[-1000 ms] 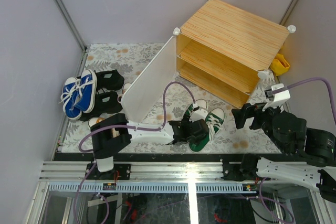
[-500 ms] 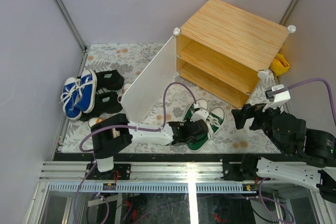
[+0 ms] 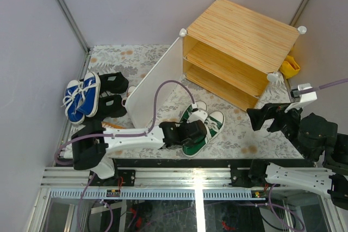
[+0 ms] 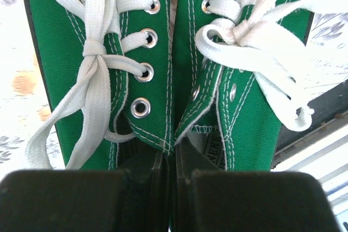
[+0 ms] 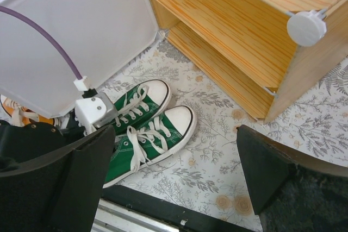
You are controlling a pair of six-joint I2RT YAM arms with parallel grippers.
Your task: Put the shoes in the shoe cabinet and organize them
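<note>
Left fingers point(image 3: 196, 132) clamp the green canvas sneakers point(image 3: 211, 122)
From above, the pair sits on the floral counter point(image 3: 244, 134) just before the open wooden shoe cabinet point(image 3: 239, 31). Left wrist: only the two inner collars point(image 4: 187, 126) are pinched, so a shoe may slip on lifting. Right wrist: right fingers point(image 5: 60, 183) gape wide, empty.

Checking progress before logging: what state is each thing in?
green sneakers: paired, inner collars pinched together
left claw: shut on green sneakers
right claw: open, holding nothing
shoe cabinet: door open, visible shelves without shoes
blue sneakers: on the black shoes, outside the cabinet
black shoes: on the floor beneath blue sneakers
</note>
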